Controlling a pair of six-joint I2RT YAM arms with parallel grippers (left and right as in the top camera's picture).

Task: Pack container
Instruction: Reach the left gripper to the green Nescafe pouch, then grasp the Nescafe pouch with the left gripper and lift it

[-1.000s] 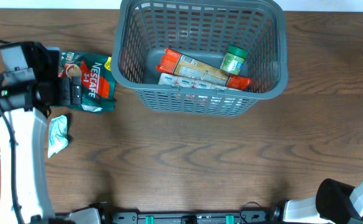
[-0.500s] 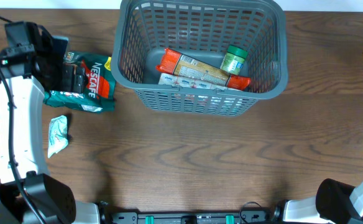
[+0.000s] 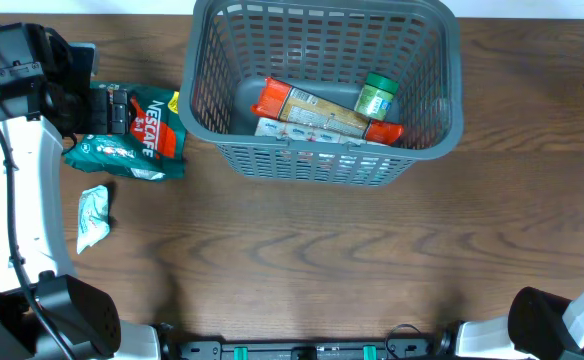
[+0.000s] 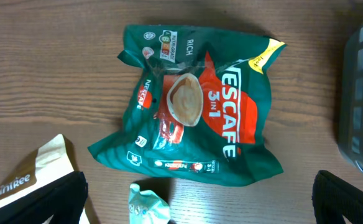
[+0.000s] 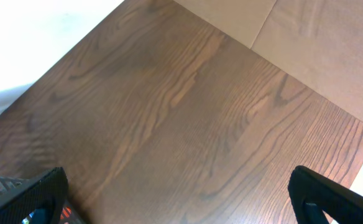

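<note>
Starting with the biggest: dark wood-grain counter [image 3: 322, 260], carrying everything. Then the container [image 3: 312, 165], dark grey with lattice walls, standing upright at the far middle of the counter.

Moving to the arms. Left claw [image 4: 200, 196] poised over the counter's far left, above the left part of a coffee packet, its fingers spread wide at either lower corner of the wrist view and pinching nothing; not touching the packet. Right claw [image 5: 178, 193] off by the counter's right edge, likewise spread wide, nothing between its fingers but wood.

Down to the goods. Green Nescafé 3-in-1 packet [image 3: 147, 135] lying flat, printed face up, just beside the container's left wall. Inside the container, on its floor: long tan packet with orange ends [image 3: 317, 108] lying slantwise; white packet [image 3: 302, 132] just nearer, along the near wall; green-lidded jar [image 3: 376, 97] upright by the long packet's right end. Last, a crumpled pale green wrapper [image 3: 92, 215] on the counter, nearer than the Nescafé packet and apart from it.
</note>
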